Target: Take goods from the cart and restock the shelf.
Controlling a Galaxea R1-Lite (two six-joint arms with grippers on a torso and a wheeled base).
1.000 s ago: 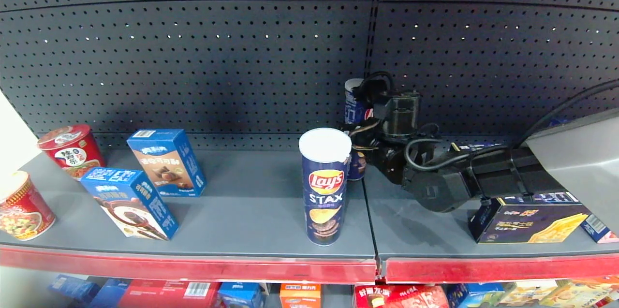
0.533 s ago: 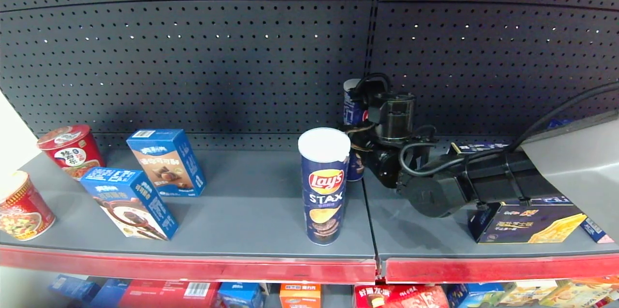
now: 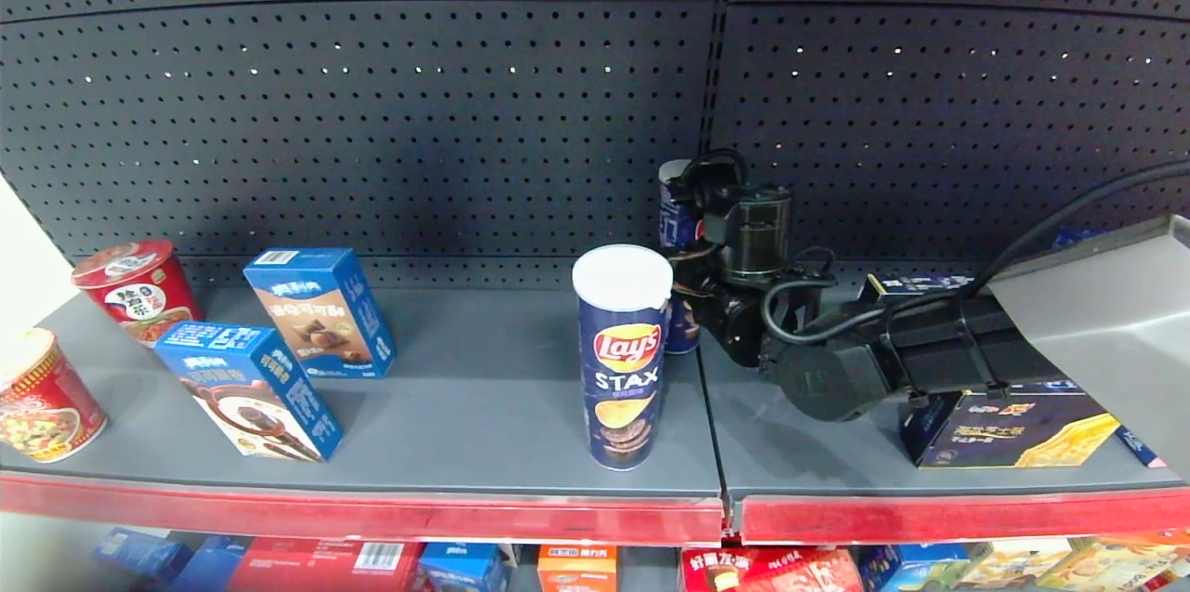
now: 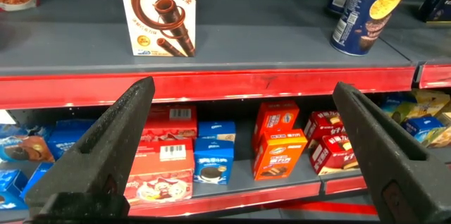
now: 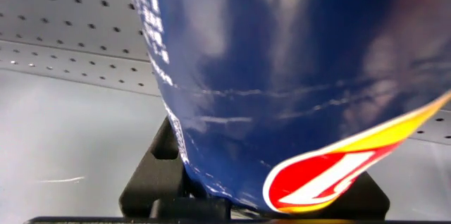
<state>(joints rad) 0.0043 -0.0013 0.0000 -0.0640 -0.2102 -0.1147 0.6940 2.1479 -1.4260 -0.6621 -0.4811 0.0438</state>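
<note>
Looking through the head view, I see the right gripper (image 3: pixel 693 278) clamped on the held chips can (image 3: pixel 673 216), upright just behind and right of the front chips can (image 3: pixel 623 355) on the shelf (image 3: pixel 465 406). In the left wrist view, my left gripper (image 4: pixel 239 150) hangs below that front chips can (image 4: pixel 366 13), fingers wide apart. In the right wrist view, the held chips can (image 5: pixel 282 76) sits between the fingers (image 5: pixel 158 175).

At the far left of the shelf (image 3: pixel 483 406), a red noodle cup (image 3: pixel 138 288) stands toward the back. A second noodle cup (image 3: pixel 42 399) sits nearer the front edge. Beside them stand two blue biscuit boxes, the rear box (image 3: pixel 321 311) just behind the front box (image 3: pixel 249 390). A tall chip can (image 3: pixel 623 355) stands alone near the middle, close to the front. A dark flat box (image 3: pixel 1013 429) lies at the right. On the tier below sit orange boxes (image 4: pixel 278 143) and red packs (image 4: pixel 165 164).
</note>
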